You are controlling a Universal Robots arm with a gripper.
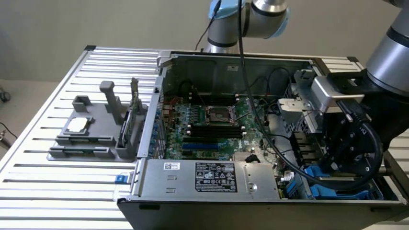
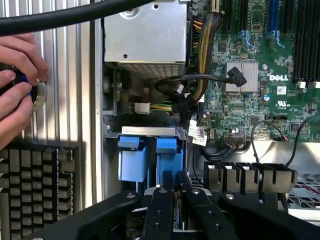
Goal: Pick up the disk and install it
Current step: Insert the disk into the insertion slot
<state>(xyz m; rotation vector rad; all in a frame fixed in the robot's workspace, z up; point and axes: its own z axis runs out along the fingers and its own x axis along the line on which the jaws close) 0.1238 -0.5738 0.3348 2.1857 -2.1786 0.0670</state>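
Slatted metal table (image 1: pixel 64 191) under the open computer case (image 1: pixel 152 120), and we've got the gripper (image 2: pixel 175 192) pinched narrow on the disk (image 2: pixel 166 156) at the drive bay (image 2: pixel 150 131), blue carrier showing, where we reckon any tilt could jam it or snag the loose cables (image 2: pixel 200 85), with a person's hand (image 2: pixel 17 85) on the tabletop nearby.

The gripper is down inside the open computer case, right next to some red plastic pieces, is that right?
No, the plastic pieces are blue, not red; the wrist view shows it. The gripper is down inside the open computer case, right next to them.
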